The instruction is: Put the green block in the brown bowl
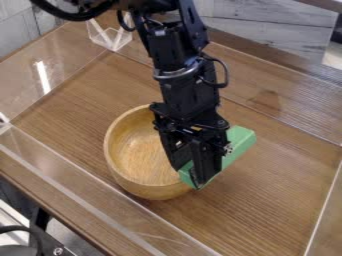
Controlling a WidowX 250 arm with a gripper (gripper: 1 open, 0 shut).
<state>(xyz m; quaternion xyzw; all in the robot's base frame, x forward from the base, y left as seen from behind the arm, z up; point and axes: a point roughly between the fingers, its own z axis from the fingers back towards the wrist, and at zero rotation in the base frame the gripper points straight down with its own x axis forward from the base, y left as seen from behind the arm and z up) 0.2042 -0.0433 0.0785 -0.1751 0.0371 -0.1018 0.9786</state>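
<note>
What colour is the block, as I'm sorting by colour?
Green, best seen in the single camera view.

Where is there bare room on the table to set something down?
Bare wood lies right of the green block, towards the table's right edge, and left of the brown bowl, up to the pale strip. It is crowded at the bowl's right side, where the gripper and block overlap the rim.

The green block (235, 148) is held tilted at the bowl's right side. The round brown bowl (132, 150) is partly hidden.
</note>
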